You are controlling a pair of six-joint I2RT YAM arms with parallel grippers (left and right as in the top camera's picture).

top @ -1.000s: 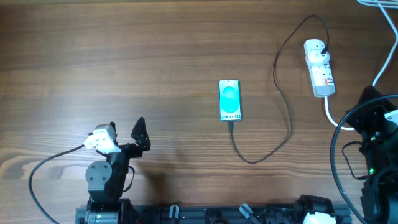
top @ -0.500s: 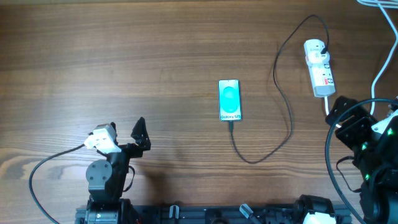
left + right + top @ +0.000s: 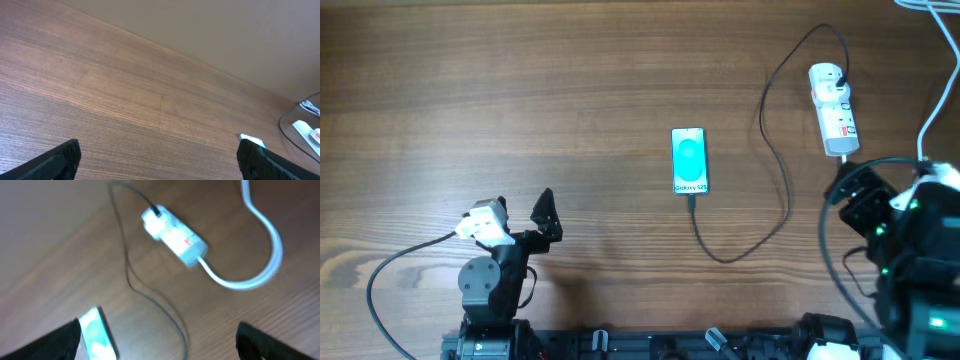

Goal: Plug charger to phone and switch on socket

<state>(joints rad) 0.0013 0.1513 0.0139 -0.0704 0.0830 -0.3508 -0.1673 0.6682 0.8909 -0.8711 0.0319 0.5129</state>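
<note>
While left pincer (image 3: 159, 161) and right pincer (image 3: 160, 342) gape wide, socket (image 3: 832, 110) near table (image 3: 520, 80) edge, phone (image 3: 688, 160) well apart.

Teal-green phone (image 3: 689, 160), white socket (image 3: 833, 110) with red marks, black charger (image 3: 787, 205), brown wood-grain table (image 3: 520, 90).

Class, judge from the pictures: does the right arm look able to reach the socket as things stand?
Probably yes. The right gripper hangs open high up, well short of the socket, with only the white cord lying between them, low on the table.
</note>
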